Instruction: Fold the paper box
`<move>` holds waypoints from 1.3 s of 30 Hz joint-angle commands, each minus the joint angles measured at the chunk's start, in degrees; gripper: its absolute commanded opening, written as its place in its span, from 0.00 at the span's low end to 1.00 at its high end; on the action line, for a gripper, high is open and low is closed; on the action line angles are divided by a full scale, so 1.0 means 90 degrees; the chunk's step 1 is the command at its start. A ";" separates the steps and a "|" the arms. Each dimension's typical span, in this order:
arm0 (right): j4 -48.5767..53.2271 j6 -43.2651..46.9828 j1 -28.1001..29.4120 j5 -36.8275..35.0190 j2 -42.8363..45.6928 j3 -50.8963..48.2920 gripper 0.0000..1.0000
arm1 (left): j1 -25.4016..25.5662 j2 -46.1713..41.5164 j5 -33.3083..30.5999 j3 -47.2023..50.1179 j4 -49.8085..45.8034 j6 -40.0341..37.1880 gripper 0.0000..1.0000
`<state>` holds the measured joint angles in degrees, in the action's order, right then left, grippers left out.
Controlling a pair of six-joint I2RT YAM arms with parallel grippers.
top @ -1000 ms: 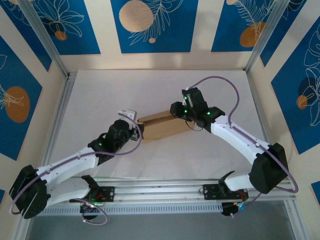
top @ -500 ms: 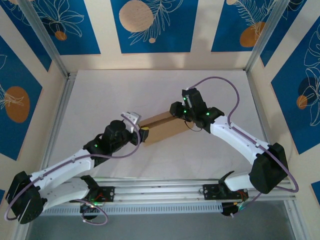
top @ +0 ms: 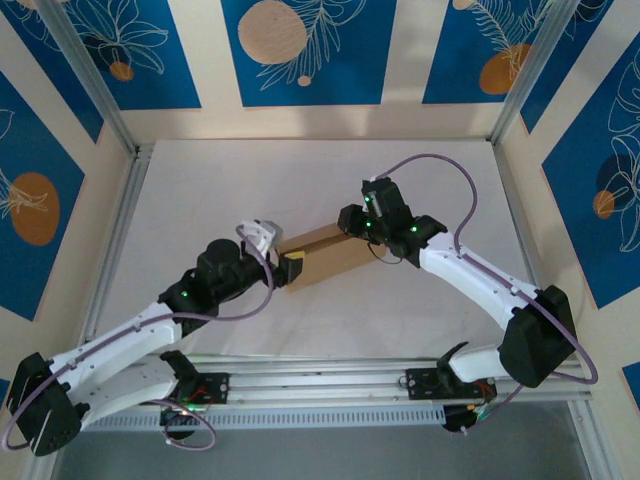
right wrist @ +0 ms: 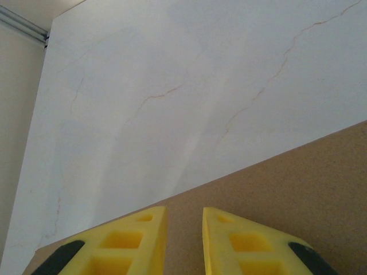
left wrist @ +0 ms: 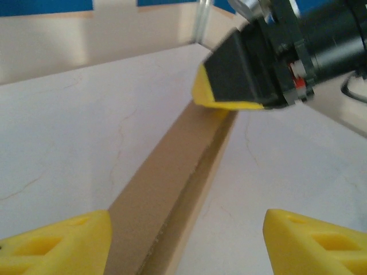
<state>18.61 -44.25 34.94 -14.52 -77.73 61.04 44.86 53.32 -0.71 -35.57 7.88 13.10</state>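
Top external: paper box (top: 325,258) unmoved; left gripper (top: 286,263), spread at its 8 o'clock end, has backed off slightly; right gripper (top: 352,234) nearly together, grip unclear.

readable text: none | paper box (top: 322,258): apparently unprinted, close views blurred

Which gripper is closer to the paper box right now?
Right. The right gripper looks clamped on the paper box at its right end. The left gripper is open, with its fingers on either side of the box's left end, not closed on it.
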 commanded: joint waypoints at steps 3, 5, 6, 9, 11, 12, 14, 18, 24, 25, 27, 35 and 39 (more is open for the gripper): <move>0.0345 -0.0078 0.0136 -0.0056 0.0053 -0.0239 0.25 | -0.0365 0.0204 -0.1052 -0.0684 -0.0678 0.1469 0.50; 0.0364 -0.0058 0.0143 -0.0061 0.0053 -0.0247 0.25 | -0.0723 0.0356 -0.0567 -0.0771 -0.0841 0.1978 0.52; 0.0380 -0.0046 0.0141 -0.0075 0.0055 -0.0249 0.25 | -0.0916 0.0441 -0.0237 -0.0774 -0.0844 0.2246 0.55; 0.0393 -0.0030 0.0144 -0.0104 0.0077 -0.0254 0.25 | -0.1323 0.0588 0.0345 -0.0690 -0.0793 0.2943 0.61; 0.0403 -0.0015 0.0141 -0.0100 0.0082 -0.0260 0.25 | -0.1482 0.0645 0.0671 -0.0550 -0.0634 0.3279 0.63; 0.0410 -0.0015 0.0142 -0.0103 0.0088 -0.0258 0.25 | -0.1550 0.0671 0.0879 -0.0476 -0.0523 0.3478 0.64; 0.0412 -0.0011 0.0142 -0.0096 0.0075 -0.0253 0.25 | -0.1663 0.0728 0.1250 -0.0335 -0.0352 0.3875 0.68; 0.0447 0.0022 0.0141 -0.0075 0.0034 -0.0210 0.25 | -0.2150 0.0889 0.1998 -0.0168 -0.0446 0.5030 0.70; 0.0520 0.0059 0.0145 -0.0081 0.0036 -0.0175 0.25 | -0.2368 0.0700 0.2475 -0.0064 -0.0614 0.5454 0.71; 0.0529 0.0060 0.0141 -0.0080 0.0034 -0.0176 0.25 | -0.2372 0.0633 0.2467 -0.0072 -0.0750 0.5405 0.71; 0.0547 0.0073 0.0142 -0.0094 0.0043 -0.0180 0.25 | -0.2367 0.0432 0.2315 -0.0090 -0.1200 0.5344 0.71; 0.0579 0.0121 0.0141 -0.0076 -0.0018 -0.0111 0.25 | -0.2320 -0.0115 0.2186 -0.0259 -0.2836 0.5323 0.69; 0.0579 0.0102 0.0141 -0.0067 -0.0049 -0.0110 0.25 | -0.2245 -0.0007 0.2400 -0.0252 -0.2907 0.5364 0.69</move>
<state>18.90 -43.53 35.68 -15.05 -77.36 60.60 24.16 52.99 19.03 -36.47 -14.22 61.06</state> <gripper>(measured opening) 0.250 0.691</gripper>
